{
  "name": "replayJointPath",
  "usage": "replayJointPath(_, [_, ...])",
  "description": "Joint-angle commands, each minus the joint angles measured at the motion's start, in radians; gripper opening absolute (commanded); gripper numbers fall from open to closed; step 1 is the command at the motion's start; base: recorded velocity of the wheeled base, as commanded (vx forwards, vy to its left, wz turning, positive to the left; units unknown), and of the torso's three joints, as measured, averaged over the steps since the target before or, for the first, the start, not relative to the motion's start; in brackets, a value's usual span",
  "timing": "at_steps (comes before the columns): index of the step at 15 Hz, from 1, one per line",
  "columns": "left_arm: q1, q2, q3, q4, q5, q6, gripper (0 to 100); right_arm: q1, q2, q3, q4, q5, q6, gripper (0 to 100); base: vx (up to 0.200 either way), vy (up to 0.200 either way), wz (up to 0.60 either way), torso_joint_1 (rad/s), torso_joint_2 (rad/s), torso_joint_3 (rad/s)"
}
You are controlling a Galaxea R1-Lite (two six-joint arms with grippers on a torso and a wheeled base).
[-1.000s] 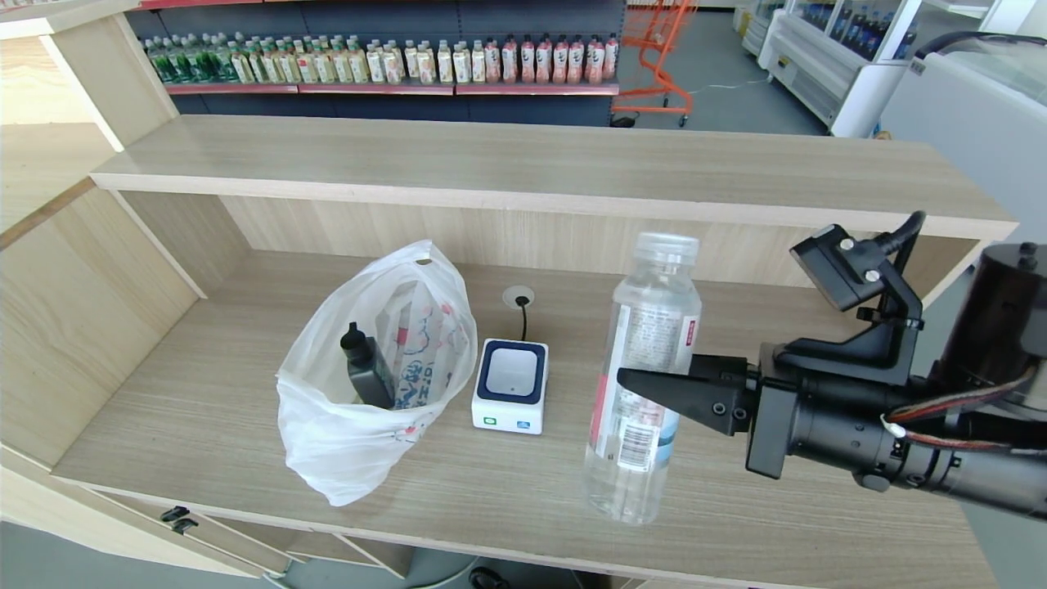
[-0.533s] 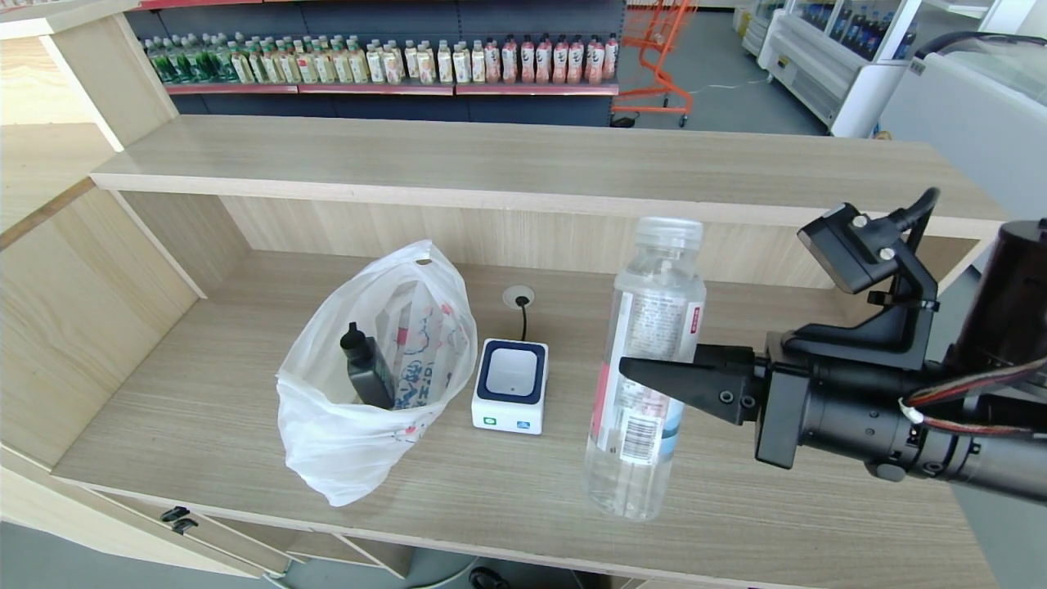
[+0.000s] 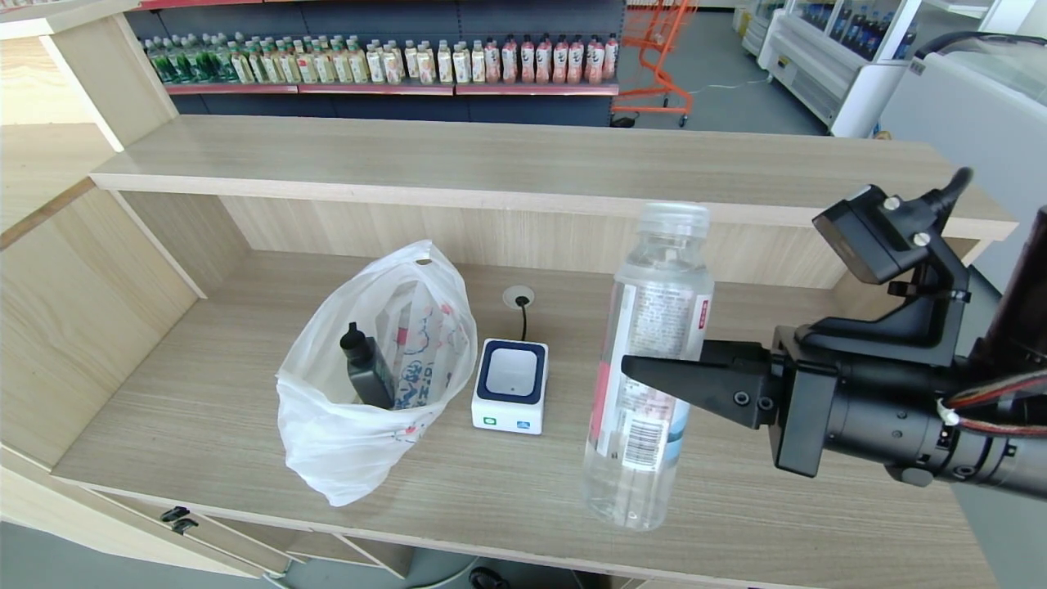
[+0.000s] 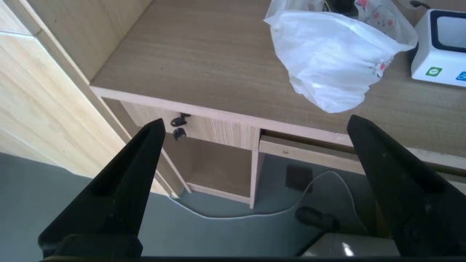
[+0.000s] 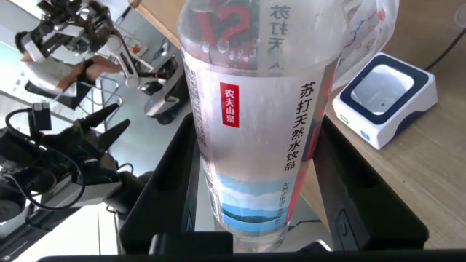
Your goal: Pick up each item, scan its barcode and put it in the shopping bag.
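Observation:
A clear water bottle (image 3: 654, 311) with a white label and a barcode hangs upright above the right part of the wooden counter (image 3: 204, 409). My right gripper (image 3: 646, 372) is shut on its middle from the right. The right wrist view shows the bottle (image 5: 269, 124) between the black fingers of that gripper (image 5: 262, 211). The white shopping bag (image 3: 368, 409) stands open at centre left, with a black bottle (image 3: 368, 372) inside. Beside it sits the white barcode scanner (image 3: 510, 384). My left gripper (image 4: 255, 131) is open in front of the counter's front edge, near the bag (image 4: 335, 51).
A raised shelf (image 3: 523, 164) runs along the back of the counter and a wooden side wall (image 3: 74, 311) closes its left end. The scanner's cable goes into a hole (image 3: 519, 296) behind it. A drawer handle (image 4: 178, 127) sits under the front edge.
My right gripper has risen a little with the water bottle in it. The bag and the scanner have not moved.

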Motion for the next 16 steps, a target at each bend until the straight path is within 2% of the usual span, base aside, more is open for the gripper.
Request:
replayJointPath(1, [0.000,0.002,0.000,0.000,0.001,0.000,100,0.002,-0.005,-0.004,-0.001,0.001,0.000,0,0.000,0.000,0.00,0.000,0.00,0.000])
replayJointPath(12, [0.000,0.002,0.000,0.000,0.001,0.000,100,0.011,-0.031,-0.003,-0.003,-0.003,-0.008,0,0.000,0.000,0.00,0.000,0.00,0.000])
replayJointPath(13, [0.000,0.002,0.000,0.000,0.001,0.000,100,0.010,-0.030,-0.003,-0.007,-0.006,-0.023,0,0.000,0.000,0.00,0.000,0.00,0.000])
replayJointPath(16, [0.000,0.002,0.000,0.000,0.001,0.000,100,-0.033,0.013,-0.001,-0.078,-0.026,-0.203,0,0.000,0.000,0.00,0.000,0.00,0.000])
